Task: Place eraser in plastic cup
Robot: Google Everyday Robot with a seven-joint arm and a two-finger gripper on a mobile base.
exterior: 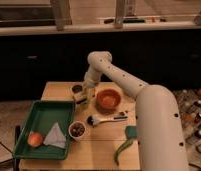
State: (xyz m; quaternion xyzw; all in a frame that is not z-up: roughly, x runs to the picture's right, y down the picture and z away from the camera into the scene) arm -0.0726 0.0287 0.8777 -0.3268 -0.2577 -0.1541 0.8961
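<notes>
Nearest the camera: green tray [29, 131] at the worktop's [94, 152] front left, holding an orange fruit [35, 138] and a pale folded cloth [56, 135]; a small white bowl [76, 130] of dark contents sits just beside the tray's right edge. A green pepper-like item [122, 148] and a dark green sponge [130, 132] lie front right, partly behind the arm [144, 97]. Mid-worktop: a brush [105, 119], then an orange bowl [108, 99]. Far side: the gripper [86, 97] hangs over the back-left area, near the tray's far corner, with a dark cup [77, 88] just beside it. The fingers are closed; whether they hold anything cannot be told. Eraser and plastic cup cannot be picked out with confidence; something pale sits directly under the gripper, identity unclear. Judgement: a board-type eraser should be light, stiff in the body, slightly yielding on its face, not fragile; pinch it across its short width at mid-length. A thin plastic cup is light and likely to tip if nudged at the rim. Worktop is pale wood, flat, moderately crowded. Beyond it: dark cabinet fronts [39, 60] and a pale counter edge [44, 29].
</notes>
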